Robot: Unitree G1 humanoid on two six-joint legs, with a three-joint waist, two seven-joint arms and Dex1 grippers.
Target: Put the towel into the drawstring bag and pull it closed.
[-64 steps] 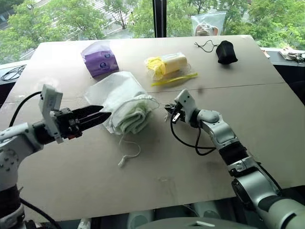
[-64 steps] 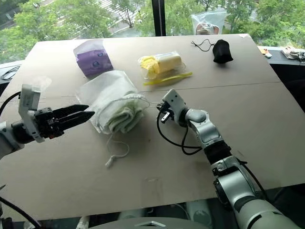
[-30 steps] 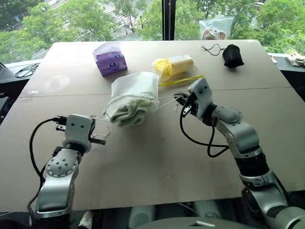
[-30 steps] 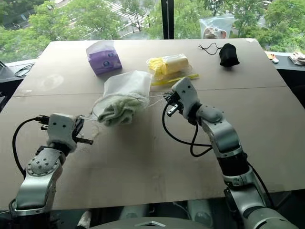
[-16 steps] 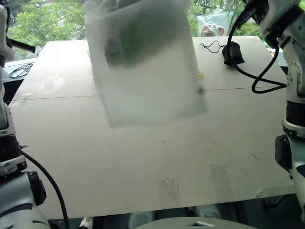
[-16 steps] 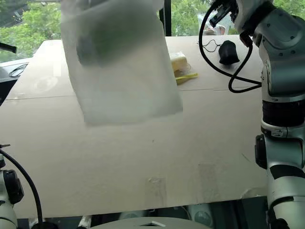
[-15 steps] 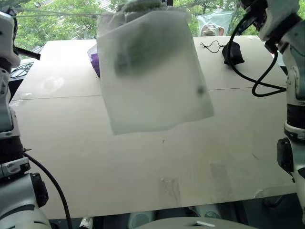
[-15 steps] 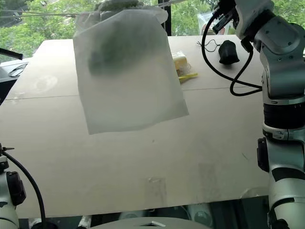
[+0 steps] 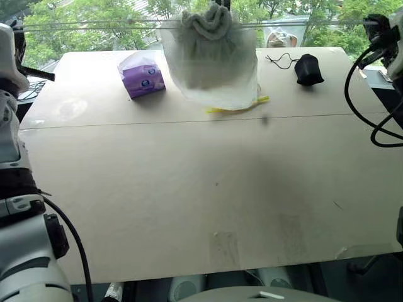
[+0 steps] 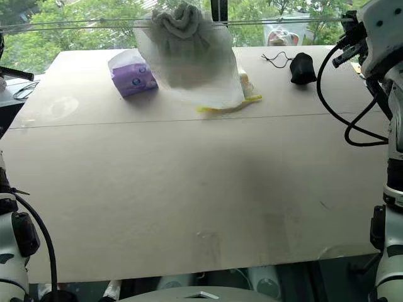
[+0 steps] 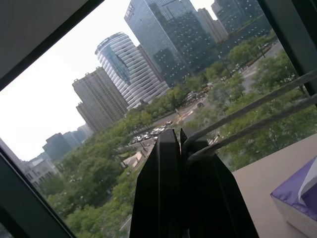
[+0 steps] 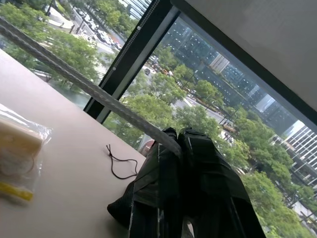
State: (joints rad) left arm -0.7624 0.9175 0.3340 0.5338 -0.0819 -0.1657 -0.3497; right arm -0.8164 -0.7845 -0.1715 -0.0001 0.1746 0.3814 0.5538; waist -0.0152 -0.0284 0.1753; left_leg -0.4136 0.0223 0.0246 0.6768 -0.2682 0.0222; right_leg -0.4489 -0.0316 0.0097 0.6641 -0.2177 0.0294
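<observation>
Above the far middle of the bench (image 9: 189, 189), the drawstring bag (image 9: 214, 69) hangs in the air, its mouth gathered into a tight bunch at the top, with the towel (image 9: 208, 22) showing as a crumpled knot at that gathered mouth. White cords (image 9: 94, 26) run taut and nearly level from the bag's top out to both sides. Both head views show this hanging bag, and behind it on the bench a purple tissue pack (image 9: 143, 80) at far left, a clear plastic bag with yellow contents (image 10: 242, 91) partly hidden by the sack, and a small black pouch (image 9: 308, 69) with a thin black cord at far right. Trees fill the window beyond. From the left wrist view, the left gripper (image 11: 181, 144) is clenched on two cords that stretch away side by side, with a corner of the purple pack beneath and tall buildings outside. From the right wrist view, the right gripper (image 12: 181, 136) is clenched on a single cord running off across the picture, with the yellow pack and the thin black cord lying on the bench beyond it.
</observation>
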